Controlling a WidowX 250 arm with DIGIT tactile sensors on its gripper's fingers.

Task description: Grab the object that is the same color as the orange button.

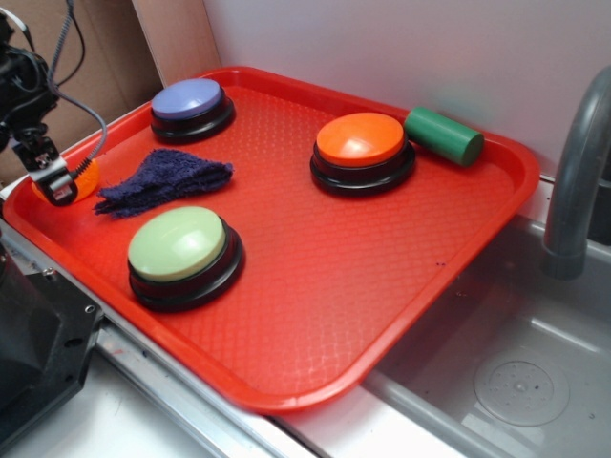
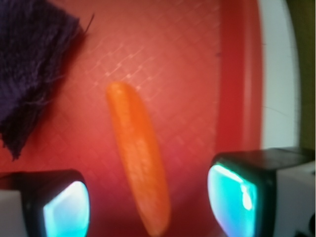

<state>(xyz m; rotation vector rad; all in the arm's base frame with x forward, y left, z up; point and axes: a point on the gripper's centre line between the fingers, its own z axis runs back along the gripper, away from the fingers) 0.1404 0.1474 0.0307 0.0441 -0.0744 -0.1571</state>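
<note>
In the exterior view you have a red tray (image 1: 458, 277) sitting on the surface beside a sink basin (image 1: 520, 382) with a grey faucet (image 1: 578, 181). The tray holds three round buttons on black bases: the orange button (image 1: 362, 139) toward the back, a purple-blue button (image 1: 189, 99) at the far left corner, and a pale green button (image 1: 179, 242) near the front. A green cylinder (image 1: 443, 135) lies on its side just beside the orange button, and a dark blue cloth (image 1: 164, 177) is crumpled between the purple-blue and pale green buttons. Your pincer (image 1: 55, 181) is down at the tray's left edge, right over the orange segment (image 1: 88, 177), which lies just beside the cloth. In the wrist view you see the orange segment (image 2: 139, 158) lying on the tray floor (image 2: 197, 89), lengthwise between the two fingers (image 2: 64, 207), with clear gaps on both sides; the pincer (image 2: 148, 202) stands open, touching nothing. The cloth (image 2: 29, 64) fills the upper left corner. No writing or labels can be read in either view.
</note>
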